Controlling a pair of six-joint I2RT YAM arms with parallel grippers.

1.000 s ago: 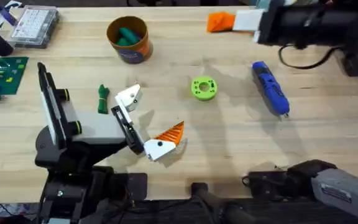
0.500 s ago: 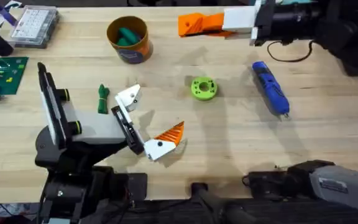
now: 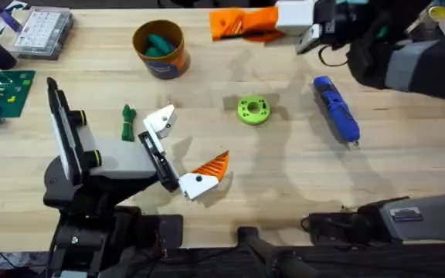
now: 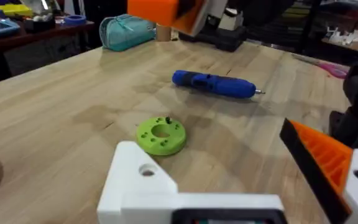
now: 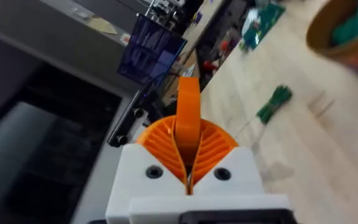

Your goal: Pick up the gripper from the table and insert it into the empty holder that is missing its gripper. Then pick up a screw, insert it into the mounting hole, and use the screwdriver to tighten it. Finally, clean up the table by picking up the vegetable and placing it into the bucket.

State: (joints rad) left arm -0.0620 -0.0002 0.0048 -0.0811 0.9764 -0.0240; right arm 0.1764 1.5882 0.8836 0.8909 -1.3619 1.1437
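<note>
My right gripper [image 3: 263, 23] hangs over the table's far edge, shut on the orange ribbed gripper [image 3: 222, 22]. In the right wrist view that gripper [image 5: 188, 102] stands up between the closed orange pads [image 5: 160, 146]. My left gripper [image 3: 188, 143] rests open near the table's front. One of its jaws carries the white empty holder [image 3: 161, 120] [image 4: 143, 186], the other an orange finger [image 3: 213, 164]. The dark green vegetable [image 3: 127, 122] lies just left of the holder. The yellow-orange bucket [image 3: 159, 48] stands at the back left. The blue screwdriver [image 3: 336, 110] [image 4: 213, 84] lies at the right.
A lime-green disc with holes [image 3: 253, 109] [image 4: 161, 135] sits mid-table between the holder and the screwdriver. Teal-green pieces [image 3: 157, 45] lie inside the bucket. A clear parts box [image 3: 43, 31] and a green board [image 3: 2, 89] are at the far left edge.
The right arm has carried the orange gripper leftward along the far edge of the table. The left arm and the things on the table have not moved.
</note>
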